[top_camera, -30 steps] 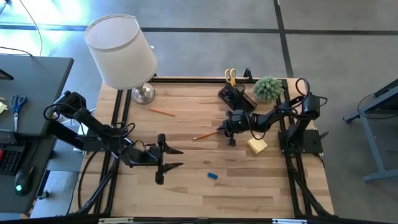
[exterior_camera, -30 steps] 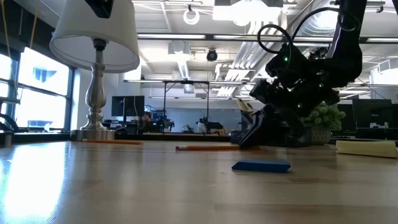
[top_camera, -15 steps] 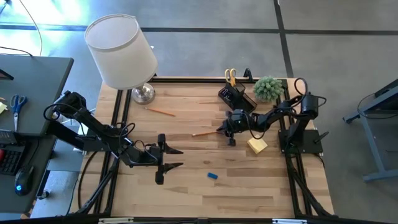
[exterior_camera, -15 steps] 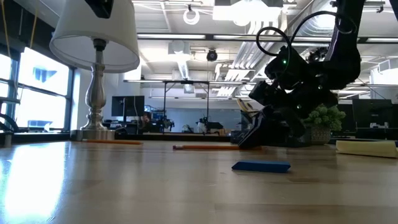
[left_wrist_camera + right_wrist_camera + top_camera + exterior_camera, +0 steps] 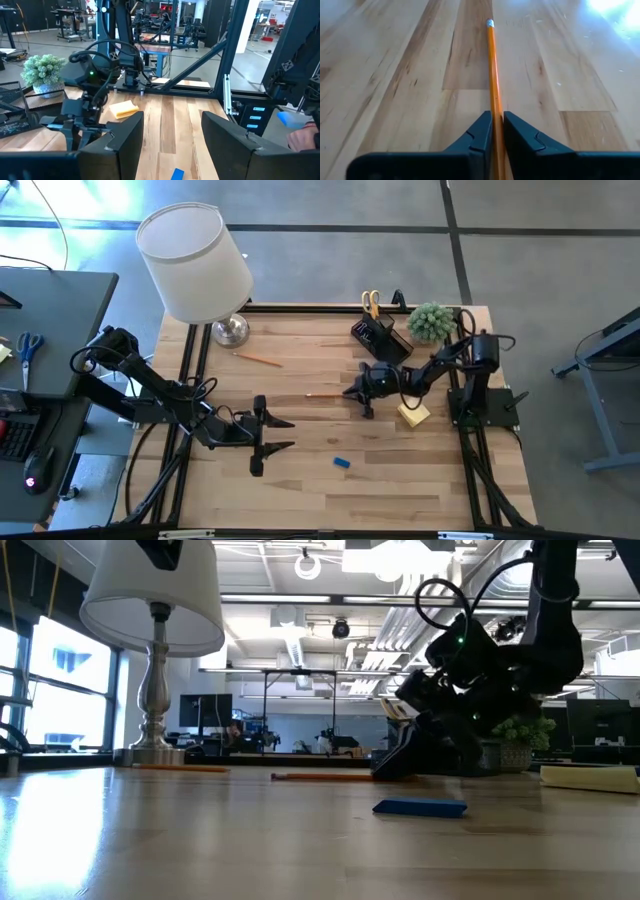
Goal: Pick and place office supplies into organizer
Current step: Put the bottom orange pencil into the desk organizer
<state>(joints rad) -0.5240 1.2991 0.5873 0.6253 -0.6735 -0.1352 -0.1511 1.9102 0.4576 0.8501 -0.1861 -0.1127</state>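
Clearly the step in hand is gripping the orange pencil (image 5: 493, 75), which lies flat on the counter (image 5: 300, 470) near its middle, just short of the organizer (image 5: 380, 336). To do it well, the pinch should seat fully before any lift, and the lift should keep the long shaft level so its far end does not drag. The right claw (image 5: 493, 131) sits low with its fingers narrowed tight against both sides of the pencil. The left claw (image 5: 172, 135) waits apart, about half open and empty.
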